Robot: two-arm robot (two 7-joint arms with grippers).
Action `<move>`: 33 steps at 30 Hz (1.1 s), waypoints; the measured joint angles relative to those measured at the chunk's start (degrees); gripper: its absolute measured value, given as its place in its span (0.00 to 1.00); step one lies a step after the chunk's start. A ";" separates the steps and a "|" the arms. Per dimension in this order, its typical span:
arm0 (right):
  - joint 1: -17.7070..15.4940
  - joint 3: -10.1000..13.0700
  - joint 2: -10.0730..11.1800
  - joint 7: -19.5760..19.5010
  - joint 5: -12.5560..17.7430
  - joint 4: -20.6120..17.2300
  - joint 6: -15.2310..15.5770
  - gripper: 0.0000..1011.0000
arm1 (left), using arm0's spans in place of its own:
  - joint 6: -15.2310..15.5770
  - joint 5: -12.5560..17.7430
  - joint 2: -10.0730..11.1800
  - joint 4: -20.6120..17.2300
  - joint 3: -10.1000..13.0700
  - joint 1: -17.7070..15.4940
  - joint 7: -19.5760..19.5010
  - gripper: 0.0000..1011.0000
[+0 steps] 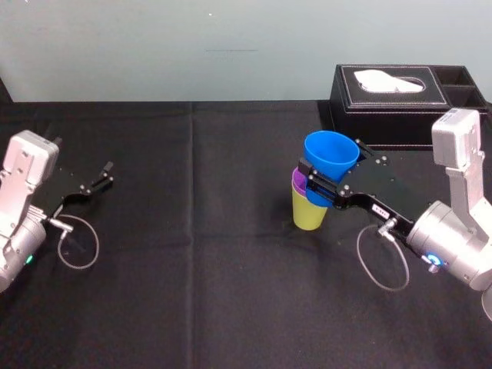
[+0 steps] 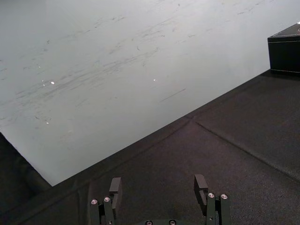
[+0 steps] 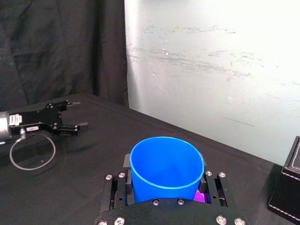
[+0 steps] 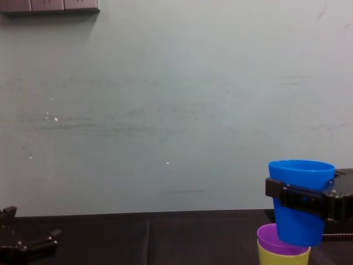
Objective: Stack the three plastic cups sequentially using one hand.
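Two cups are sitting nested right of centre on the black table [image 1: 192,269], the purple cup [image 1: 297,183] inside the yellow-green cup [image 1: 307,214], both mouth-up. The right gripper [image 1: 332,173] is pinching the blue cup [image 1: 330,157] across its side wall. That cup is hanging just above the pair, its narrow base meeting the purple rim and, in the chest view, sitting a shade toward the robot's right. Its long axis is running near vertical, mouth pointing up, so I'm reading the coming move as a short drop with a slight leftward nudge. The left gripper [image 1: 100,175] is idling well apart on the left, fingers spread, gripping nothing
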 joint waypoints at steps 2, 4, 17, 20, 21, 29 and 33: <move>0.46 -0.11 -0.12 -0.05 0.01 0.36 -0.02 0.73 | 0.00 0.00 0.00 0.00 0.00 0.00 0.00 1.00; 1.33 -0.36 -0.41 -0.07 -0.06 1.33 -0.50 0.73 | 0.00 0.00 0.00 0.00 0.00 0.00 0.00 1.00; 5.69 -1.66 -2.23 0.27 -1.65 7.53 -3.15 0.73 | 0.00 0.00 0.00 0.00 0.00 0.00 0.00 1.00; 6.50 -1.95 -2.53 0.41 -2.02 8.74 -3.51 0.74 | -0.01 0.00 0.00 0.00 0.00 0.00 0.00 1.00; 6.68 -2.02 -2.61 0.44 -2.15 9.05 -3.59 0.73 | 0.00 0.00 0.00 0.00 0.00 0.00 0.00 1.00; 8.03 -2.70 -3.25 0.91 -3.27 11.92 -4.63 0.73 | 0.00 0.00 0.00 0.00 0.00 0.00 0.00 1.00; 8.36 -2.92 -3.59 1.18 -3.57 12.77 -4.94 0.73 | 0.00 0.00 0.00 0.00 0.00 0.00 0.00 1.00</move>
